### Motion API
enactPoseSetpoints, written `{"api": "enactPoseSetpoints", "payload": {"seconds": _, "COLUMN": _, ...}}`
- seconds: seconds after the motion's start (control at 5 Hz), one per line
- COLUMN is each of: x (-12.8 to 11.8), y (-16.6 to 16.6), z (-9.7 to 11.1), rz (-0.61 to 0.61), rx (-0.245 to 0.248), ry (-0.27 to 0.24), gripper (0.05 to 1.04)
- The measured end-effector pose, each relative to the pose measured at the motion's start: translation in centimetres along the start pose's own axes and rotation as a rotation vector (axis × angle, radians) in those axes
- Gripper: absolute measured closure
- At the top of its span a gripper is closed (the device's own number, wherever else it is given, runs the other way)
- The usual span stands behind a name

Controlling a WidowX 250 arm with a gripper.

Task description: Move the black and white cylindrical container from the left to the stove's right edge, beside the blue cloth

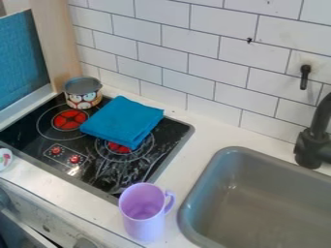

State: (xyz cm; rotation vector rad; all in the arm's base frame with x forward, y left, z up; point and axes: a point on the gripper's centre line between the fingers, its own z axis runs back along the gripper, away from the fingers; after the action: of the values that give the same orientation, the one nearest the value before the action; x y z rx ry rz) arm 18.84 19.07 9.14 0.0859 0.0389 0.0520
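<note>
One purple mug (145,230), upright on the counter (182,169), just beside the stove's (29,145) near corner. End effector: impossible to tell whether released, clenched or grasping. Likely fault, as judged: toppling or falling off the counter, from a sideways knock to a tall body so near the front edge. Handle (172,199) pointing away from the stove; long axis vertical, mouth upward.

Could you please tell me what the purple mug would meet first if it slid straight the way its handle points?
Probably the sink's rim, just past the handle of the mug; how high it rises is unclear.
</note>
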Motion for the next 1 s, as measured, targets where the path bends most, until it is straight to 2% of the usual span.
{"api": "enactPoseSetpoints", "payload": {"seconds": 0.4, "x": 0.3, "y": 0.9, "z": -2.1, "rz": 0.045, "rx": 0.028, "ry": 0.044, "gripper": 0.085}}
{"api": "enactPoseSetpoints", "payload": {"seconds": 0.6, "x": 0.9, "y": 1.1, "z": -2.2, "rz": 0.052, "rx": 0.044, "ry": 0.008, "gripper": 0.085}}
{"api": "enactPoseSetpoints", "payload": {"seconds": 1.0, "x": 1.3, "y": 0.3, "z": -2.4, "rz": 0.055, "rx": -0.002, "ry": -0.025, "gripper": 0.085}}
